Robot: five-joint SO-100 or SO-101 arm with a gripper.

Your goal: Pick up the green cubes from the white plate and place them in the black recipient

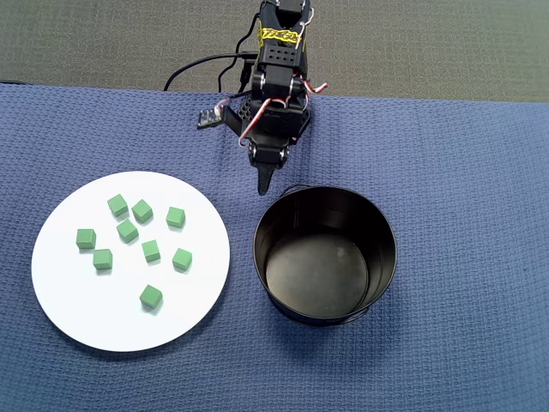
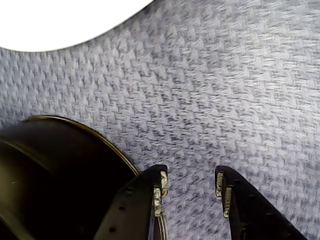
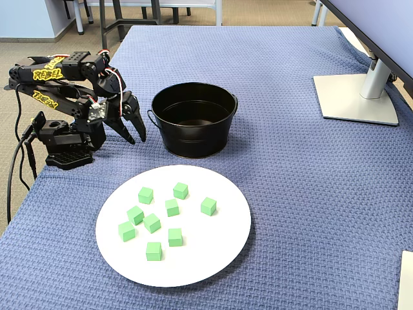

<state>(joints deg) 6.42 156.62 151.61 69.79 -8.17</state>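
The green cubes (image 1: 129, 230), left of centre on the white plate (image 1: 77, 309), look light, rigid, matte; pinch opposite flat faces. The gripper (image 2: 190, 184) hangs part-open, empty.

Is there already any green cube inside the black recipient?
No, in the overhead view the black recipient shows only its bare bottom, and all green cubes lie on the white plate.

Nine green cubes (image 1: 137, 243) lie on the plate in the overhead view, and all nine can be counted in the fixed view; one white plate (image 1: 86, 318); one black pot (image 1: 377, 232); one arm (image 1: 276, 77).
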